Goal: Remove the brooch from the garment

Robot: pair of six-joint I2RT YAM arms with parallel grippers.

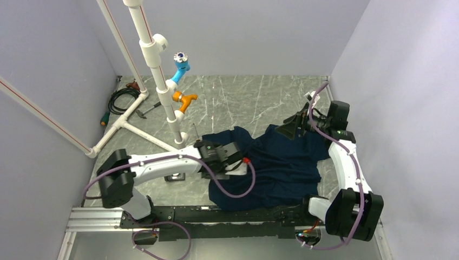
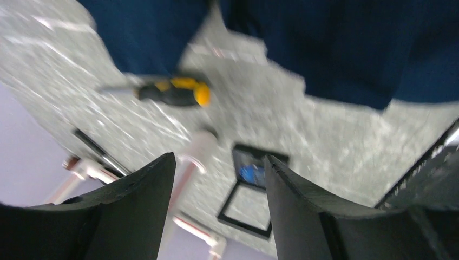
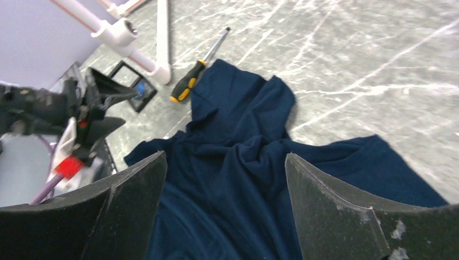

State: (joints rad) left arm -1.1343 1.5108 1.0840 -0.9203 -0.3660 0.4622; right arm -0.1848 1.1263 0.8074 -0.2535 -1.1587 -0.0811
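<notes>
Your left tool (image 2: 219, 160) hangs spread above the black tray (image 2: 243, 226), where the brooch (image 2: 250, 174) seems to lie, off the garment (image 2: 352, 49); your right tool (image 3: 224, 157), also spread, holds nothing.

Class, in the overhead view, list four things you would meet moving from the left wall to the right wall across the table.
In order: coiled black cable → orange pipe fitting → navy T-shirt → right arm's black base.
</notes>
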